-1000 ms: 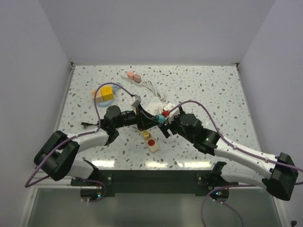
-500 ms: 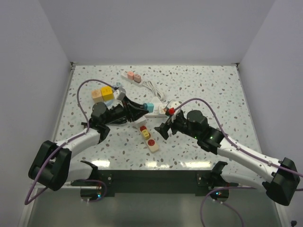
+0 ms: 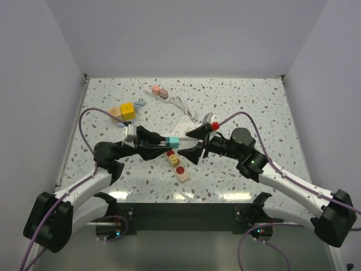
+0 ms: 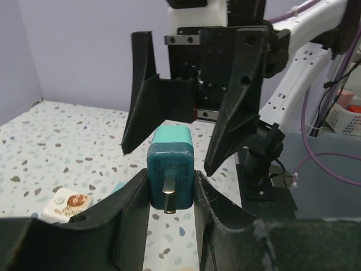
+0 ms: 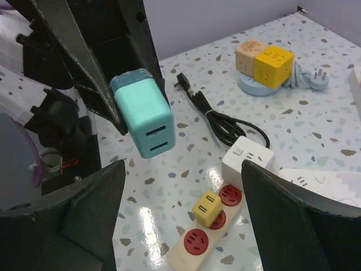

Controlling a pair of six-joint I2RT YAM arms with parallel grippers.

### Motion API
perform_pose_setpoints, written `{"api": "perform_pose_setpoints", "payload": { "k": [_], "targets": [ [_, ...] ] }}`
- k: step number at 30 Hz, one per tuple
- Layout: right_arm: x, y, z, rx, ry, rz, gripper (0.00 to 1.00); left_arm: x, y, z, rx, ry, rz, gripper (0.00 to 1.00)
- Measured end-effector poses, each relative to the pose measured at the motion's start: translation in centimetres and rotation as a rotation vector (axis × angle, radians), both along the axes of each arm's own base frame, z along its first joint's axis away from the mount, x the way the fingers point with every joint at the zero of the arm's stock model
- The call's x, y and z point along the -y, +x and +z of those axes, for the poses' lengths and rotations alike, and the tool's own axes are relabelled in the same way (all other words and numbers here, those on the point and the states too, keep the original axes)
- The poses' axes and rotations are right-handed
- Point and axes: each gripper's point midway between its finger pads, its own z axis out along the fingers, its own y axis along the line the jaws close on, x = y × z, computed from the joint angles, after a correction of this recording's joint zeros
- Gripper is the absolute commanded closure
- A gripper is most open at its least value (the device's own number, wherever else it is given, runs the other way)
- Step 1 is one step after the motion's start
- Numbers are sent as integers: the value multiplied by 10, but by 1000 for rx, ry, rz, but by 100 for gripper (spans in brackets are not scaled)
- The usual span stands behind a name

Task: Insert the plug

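The left gripper (image 4: 170, 183) grips a teal plug (image 4: 171, 161) by its sides, in the air over the middle of the table (image 3: 254, 101). The right gripper (image 3: 193, 144), fingers spread wide, faces the plug from just right of it. A cream power strip (image 3: 179, 167) lies on the table below, slightly nearer.

plug (image 3: 174, 141) held between left gripper (image 3: 164, 142) fingers, mid-table (image 3: 254, 101), off the surface. right gripper (image 3: 193, 145) just right of it, facing it (no contact). power strip (image 3: 178, 166) lies under them, nearer the bases. cube adapters (image 3: 126, 110) back-left, second strip (image 3: 157, 91) further back.
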Motion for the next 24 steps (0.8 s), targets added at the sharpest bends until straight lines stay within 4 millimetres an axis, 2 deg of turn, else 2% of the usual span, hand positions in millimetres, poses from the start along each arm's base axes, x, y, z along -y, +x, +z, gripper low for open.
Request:
{"api": "perform_pose_setpoints", "payload": {
  "k": [5, 13, 24],
  "targets": [
    [-4, -9, 20, 28, 83, 48, 26, 0, -24, 16, 121, -29, -73, 100],
    [-6, -32, 42, 74, 179, 159, 36, 6, -42, 14, 148, -32, -137, 100],
    [-7, -55, 47, 117, 227, 286, 45, 13, -53, 13, 155, -28, -185, 100]
  ]
}}
